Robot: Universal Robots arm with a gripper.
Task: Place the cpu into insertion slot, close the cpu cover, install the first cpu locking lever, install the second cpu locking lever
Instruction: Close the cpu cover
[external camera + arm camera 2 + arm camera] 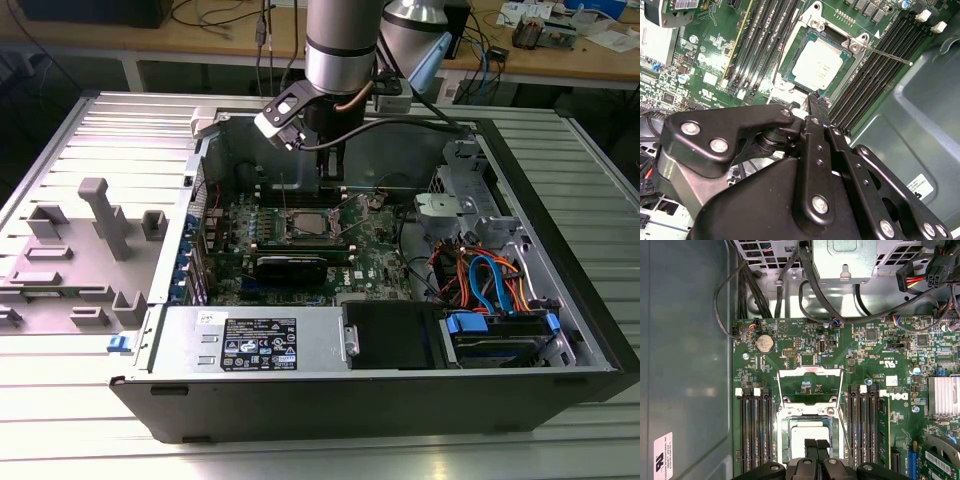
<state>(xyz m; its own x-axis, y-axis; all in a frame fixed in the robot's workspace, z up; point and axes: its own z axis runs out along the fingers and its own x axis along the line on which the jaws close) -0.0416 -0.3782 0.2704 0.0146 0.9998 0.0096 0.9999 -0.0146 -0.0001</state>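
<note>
**Gripper.** The gripper hangs directly over the socket area inside the open computer case. Its fingers are drawn together and nothing is between them.

**Task items.**
- The cpu lies flat in the insertion slot, metal top up. It appears squarely seated, so placement is judged complete.
- The cpu cover is swung back on the far side of the socket, and bare board shows through its window. It is not yet closed. In this position it leaves the chip open to access from above.
- A locking lever, a thin metal rod, stands free of its catch and angles out over the neighbouring slots. This is consistent with the unclamped cover. A second rod is too faint to confirm.

**Surroundings.**
- Banks of memory slots flank the socket closely on both sides, which leaves narrow working room.
- The freed lever crosses above one bank and is the nearest obstruction to any sideways travel.
- Beyond the cover, on the motherboard, sits a coin battery.
- Further out, black cables loop down from the chassis, clear of the socket.
- In the exterior view, a graphics card lies just beside the socket and a power supply sits nearer the camera.
- Blue and orange cables lie on the exterior view's right.
- A grey plastic fixture stands outside the case on the exterior view's left.
</note>
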